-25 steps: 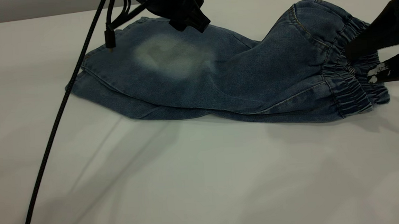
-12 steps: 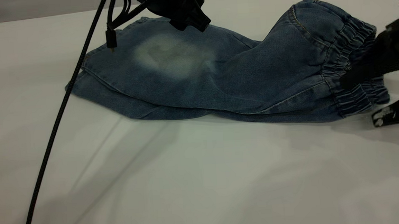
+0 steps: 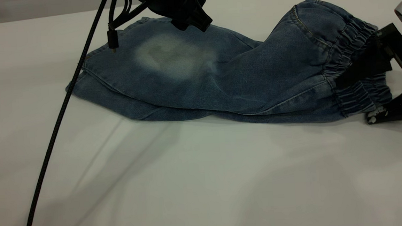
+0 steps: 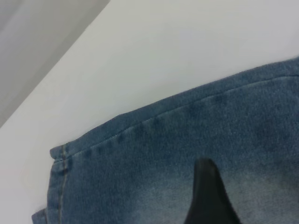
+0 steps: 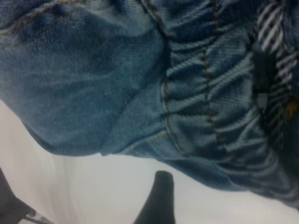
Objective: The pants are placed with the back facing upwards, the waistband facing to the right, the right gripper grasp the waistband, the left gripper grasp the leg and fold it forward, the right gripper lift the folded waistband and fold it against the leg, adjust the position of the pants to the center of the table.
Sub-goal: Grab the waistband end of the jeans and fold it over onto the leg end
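Observation:
The pants (image 3: 240, 75) lie folded lengthwise on the table (image 3: 191, 180), one leg stacked on the other. The upper leg carries a pale faded patch (image 3: 173, 55); the leg under it shows only as a strip (image 3: 116, 106) along the front edge. The ruched waistband (image 3: 356, 30) points right. My right gripper (image 3: 354, 100) stands open around the waistband's near end, one finger on top and the other low by the table, which the right wrist view confirms beside the waistband (image 5: 205, 107). My left gripper (image 3: 193, 25) hovers open over the far edge of the upper leg (image 4: 163, 154), holding nothing.
A thick black cable (image 3: 55, 125) hangs from the left arm and runs down across the table's left side, past the leg hems. The table's far edge (image 3: 41, 18) lies just behind the pants. Bare tabletop stretches in front of the pants.
The right gripper opened wide: its lower finger dropped to the table and its upper finger slid toward the front along the waistband, which sagged a little. The left gripper stayed put.

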You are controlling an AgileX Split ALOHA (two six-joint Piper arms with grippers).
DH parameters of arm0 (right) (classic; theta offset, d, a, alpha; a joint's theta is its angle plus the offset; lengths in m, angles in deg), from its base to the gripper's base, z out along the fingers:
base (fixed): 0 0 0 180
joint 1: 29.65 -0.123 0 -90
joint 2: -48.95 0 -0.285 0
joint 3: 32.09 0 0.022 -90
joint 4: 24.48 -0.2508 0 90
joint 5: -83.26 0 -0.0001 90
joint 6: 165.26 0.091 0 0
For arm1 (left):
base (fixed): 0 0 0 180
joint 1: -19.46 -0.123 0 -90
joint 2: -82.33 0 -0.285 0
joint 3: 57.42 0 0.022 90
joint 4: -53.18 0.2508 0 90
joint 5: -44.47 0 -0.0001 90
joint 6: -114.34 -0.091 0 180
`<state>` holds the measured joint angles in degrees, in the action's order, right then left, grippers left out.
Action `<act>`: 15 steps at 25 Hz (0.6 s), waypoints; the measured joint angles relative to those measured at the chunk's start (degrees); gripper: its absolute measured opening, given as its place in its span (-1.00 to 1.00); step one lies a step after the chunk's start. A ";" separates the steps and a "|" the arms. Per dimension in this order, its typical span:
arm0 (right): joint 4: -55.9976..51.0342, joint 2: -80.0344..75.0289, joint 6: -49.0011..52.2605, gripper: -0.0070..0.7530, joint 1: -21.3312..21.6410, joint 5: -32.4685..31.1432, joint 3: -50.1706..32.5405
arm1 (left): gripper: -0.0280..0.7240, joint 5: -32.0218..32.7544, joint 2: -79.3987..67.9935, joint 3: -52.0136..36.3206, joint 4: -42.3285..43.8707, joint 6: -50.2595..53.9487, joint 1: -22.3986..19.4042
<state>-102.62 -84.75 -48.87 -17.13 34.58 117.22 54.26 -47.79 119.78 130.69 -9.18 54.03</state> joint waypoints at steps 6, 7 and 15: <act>-2.41 -1.15 -1.05 0.69 0.00 -0.62 1.39 | 0.17 0.06 0.57 0.00 0.00 0.00 0.00; -3.39 -1.15 -1.34 0.69 0.00 -0.33 1.38 | 0.17 0.06 0.57 0.00 0.00 0.00 0.00; -13.30 -1.29 -9.71 0.65 0.00 -3.58 1.38 | 0.17 0.00 0.57 0.00 0.00 -0.05 0.00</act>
<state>-115.92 -86.04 -58.58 -17.13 31.00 118.61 54.26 -47.21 119.78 130.69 -9.22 54.03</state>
